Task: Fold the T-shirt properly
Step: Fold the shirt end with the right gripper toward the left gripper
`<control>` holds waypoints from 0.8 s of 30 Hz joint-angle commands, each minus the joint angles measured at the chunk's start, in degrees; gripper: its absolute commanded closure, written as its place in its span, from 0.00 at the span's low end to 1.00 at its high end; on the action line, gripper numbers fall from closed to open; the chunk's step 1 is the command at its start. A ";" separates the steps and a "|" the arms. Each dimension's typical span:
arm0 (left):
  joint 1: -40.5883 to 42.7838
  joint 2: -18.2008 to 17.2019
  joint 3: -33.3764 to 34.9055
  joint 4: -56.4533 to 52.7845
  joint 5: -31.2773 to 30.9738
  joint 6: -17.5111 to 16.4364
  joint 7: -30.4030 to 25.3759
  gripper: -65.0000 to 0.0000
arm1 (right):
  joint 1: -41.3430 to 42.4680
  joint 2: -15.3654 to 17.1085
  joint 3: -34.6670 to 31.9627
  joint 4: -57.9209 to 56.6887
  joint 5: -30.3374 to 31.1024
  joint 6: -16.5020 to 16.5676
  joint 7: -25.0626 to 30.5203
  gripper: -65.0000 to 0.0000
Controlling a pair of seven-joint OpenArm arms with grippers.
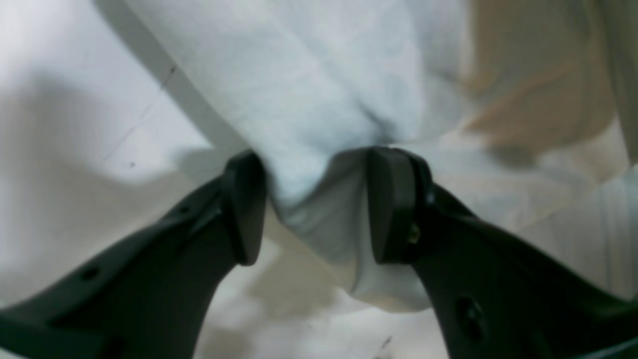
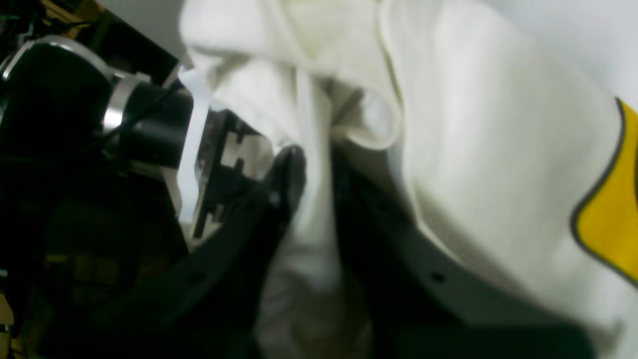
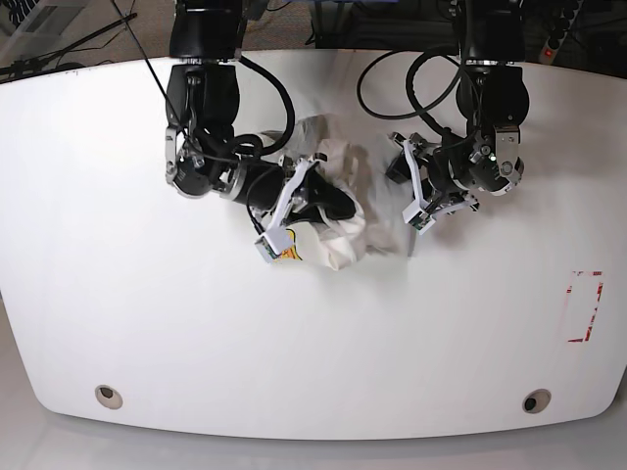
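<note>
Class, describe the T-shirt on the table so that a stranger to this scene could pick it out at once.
Start at the white table and look to its far middle, between the two black arms. There the T-shirt is bunched up in a crumpled off-white heap. A yellow print with a dark outline on the cloth marks it out.

No legible text appears anywhere; the T-shirt [image 2: 478, 149] shows only a yellow patch of its print.
</note>
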 commanded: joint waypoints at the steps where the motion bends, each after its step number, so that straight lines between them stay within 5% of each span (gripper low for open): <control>1: -0.07 0.06 0.00 0.18 0.76 -0.03 1.56 0.54 | 2.09 0.52 -1.37 -1.74 1.98 0.52 2.90 0.74; 5: -0.16 0.06 -0.09 0.44 0.67 -0.03 1.47 0.54 | 3.85 1.05 -6.38 -4.38 1.89 -6.56 7.38 0.37; 8: -0.34 0.06 -1.15 1.50 0.50 -0.03 1.38 0.54 | 4.12 3.68 -10.25 -3.85 2.42 -12.10 9.14 0.25; 16: -0.25 -0.47 -7.21 8.35 -8.21 -0.03 1.56 0.54 | 1.39 7.82 -12.62 7.49 2.51 -14.12 9.14 0.30; 24: 2.39 -5.65 -14.25 14.86 -9.18 -0.03 1.64 0.55 | -3.71 12.03 -12.71 11.27 2.07 -14.03 9.05 0.30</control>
